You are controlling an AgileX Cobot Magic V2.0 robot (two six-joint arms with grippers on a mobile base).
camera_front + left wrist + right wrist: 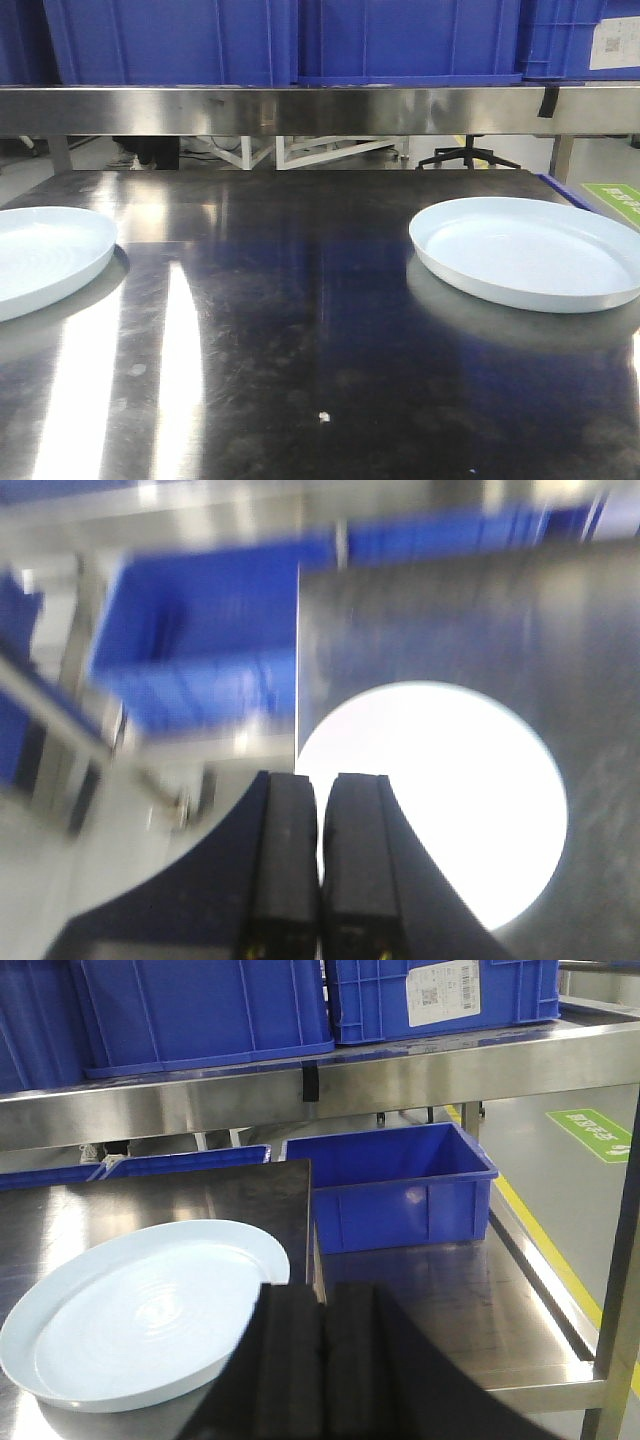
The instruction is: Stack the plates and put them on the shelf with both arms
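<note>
Two pale bluish-white plates lie apart on the dark steel tabletop (300, 300): the left plate (40, 255) is cut by the frame edge, the right plate (530, 250) sits near the right edge. The shelf (320, 110) runs as a stainless rail behind the table. Neither gripper shows in the front view. In the blurred left wrist view my left gripper (321, 780) is shut and empty, above the near edge of a plate (460, 790). My right gripper (320, 1295) is shut and empty, just right of a plate (140, 1310), below the shelf rail (200, 1100).
Blue crates (300, 40) stand on the shelf above the rail. Another blue crate (400, 1180) sits on a lower steel level right of the table, and one (200, 640) shows to the left. A steel upright (620, 1290) stands at far right.
</note>
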